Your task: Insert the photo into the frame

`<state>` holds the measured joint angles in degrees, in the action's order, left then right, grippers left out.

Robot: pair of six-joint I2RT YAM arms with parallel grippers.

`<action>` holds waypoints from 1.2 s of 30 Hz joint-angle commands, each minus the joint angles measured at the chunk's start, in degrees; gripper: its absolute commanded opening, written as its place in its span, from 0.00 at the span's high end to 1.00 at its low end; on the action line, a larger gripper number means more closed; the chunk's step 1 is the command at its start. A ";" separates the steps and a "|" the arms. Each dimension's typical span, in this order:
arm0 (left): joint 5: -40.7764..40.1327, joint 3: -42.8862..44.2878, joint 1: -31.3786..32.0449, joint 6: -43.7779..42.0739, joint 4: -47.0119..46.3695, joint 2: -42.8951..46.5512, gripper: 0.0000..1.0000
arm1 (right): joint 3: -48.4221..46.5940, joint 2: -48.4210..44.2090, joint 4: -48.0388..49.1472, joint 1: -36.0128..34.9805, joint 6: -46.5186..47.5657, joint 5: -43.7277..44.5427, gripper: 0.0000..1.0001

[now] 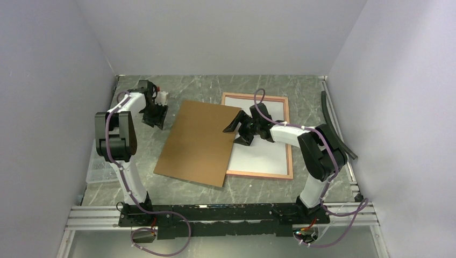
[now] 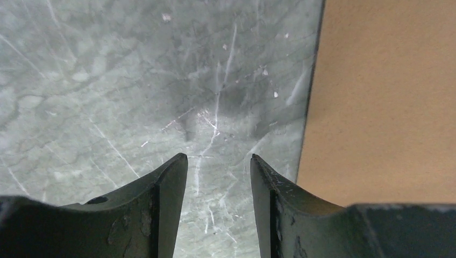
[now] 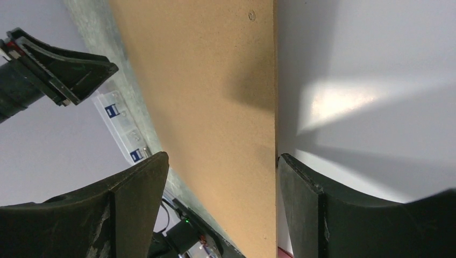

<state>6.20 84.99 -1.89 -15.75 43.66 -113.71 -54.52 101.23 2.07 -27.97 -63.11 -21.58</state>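
Although the brown backing board (image 1: 199,142) is not in its place, the main step looks done. A white sheet, which I take to be the photo (image 1: 263,153) with its plain back up, lies inside the pink border of the frame (image 1: 263,175). The frame lies flat toward the right side of the table (image 1: 301,86).

The board lies askew, and its right edge covers the left side of the frame.

The right claw (image 3: 220,161) is over that edge with its jaws wide apart and grips nothing. The left claw (image 2: 218,158) is also open and empty, above bare table just beside the board's left edge.

What remains, I think, is to square the board over the photo.
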 commanded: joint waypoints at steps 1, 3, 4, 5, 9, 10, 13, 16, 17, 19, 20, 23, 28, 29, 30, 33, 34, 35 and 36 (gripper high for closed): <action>-1.75 -3.25 0.83 -0.79 -3.63 0.01 0.48 | 0.56 -0.63 2.94 -0.23 -0.68 -0.93 0.22; -1.67 -4.30 1.23 -0.61 -4.67 -0.69 0.48 | 0.51 -0.31 3.01 -0.24 -0.76 -1.07 0.23; -1.07 -4.37 1.34 -0.17 -4.61 -1.13 0.48 | 0.64 -0.19 3.11 -0.22 -0.86 -1.09 0.23; -0.45 -4.49 1.43 0.22 -4.53 -1.36 0.48 | 0.72 -0.16 3.18 -0.20 -0.87 -1.09 0.23; -0.36 -5.54 3.60 0.66 -5.07 -1.56 0.48 | 1.17 -0.16 3.69 -0.25 -1.09 -1.00 0.23; -0.51 -5.69 4.15 0.74 -5.13 -1.67 0.48 | 1.25 -0.08 3.82 -0.25 -1.13 -0.98 0.23; -0.54 -6.42 5.78 1.18 -5.27 -1.80 0.48 | 1.30 0.06 4.54 -0.32 -1.63 -0.92 0.23; 0.16 -6.94 6.85 1.63 -4.94 -2.03 0.48 | 0.78 0.82 4.98 -0.74 -1.79 -1.24 0.23; 0.21 -7.13 7.08 1.68 -4.89 -2.12 0.48 | 0.62 1.07 5.17 -0.86 -1.83 -1.38 0.24; 0.41 -7.49 7.48 1.79 -4.95 -2.13 0.48 | 0.17 1.47 5.51 -0.95 -2.05 -1.75 0.24; 0.61 -7.55 7.51 1.83 -4.91 -2.21 0.48 | -0.02 1.63 5.73 -0.99 -2.10 -1.98 0.24; 1.45 -7.57 7.52 1.89 -4.49 -2.64 0.48 | -0.19 1.91 7.01 -1.04 -2.68 -2.77 0.24; 2.59 -7.61 7.96 2.05 -4.17 -3.22 0.48 | 1.89 2.89 14.76 -1.04 -6.10 -6.83 0.25; 2.59 -7.53 8.14 2.04 -4.07 -3.27 0.48 | 2.22 2.92 16.28 -1.04 -6.87 -7.48 0.26; 2.59 -7.51 8.40 2.05 -4.04 -3.23 0.49 | 2.64 2.62 17.55 -1.05 -7.52 -7.91 0.26; 2.89 -7.33 8.88 2.04 -3.73 -2.93 0.49 | 3.08 0.80 20.87 -1.17 -8.77 -8.70 0.30; 3.01 -7.23 9.06 2.06 -3.68 -2.84 0.49 | 2.84 0.05 21.49 -1.38 -8.86 -8.80 0.30; 3.19 -7.18 9.28 2.05 -3.59 -2.75 0.49 | 2.46 -0.62 21.54 -1.60 -8.75 -8.90 0.31; 3.39 -7.17 9.46 2.15 -3.47 -2.74 0.49 | 1.96 -1.16 21.45 -1.93 -8.66 -8.99 0.32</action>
<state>4.19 80.03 4.73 -15.29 38.35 -114.15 -50.65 103.94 12.56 -28.21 -68.71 -26.50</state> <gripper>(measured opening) 0.512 0.697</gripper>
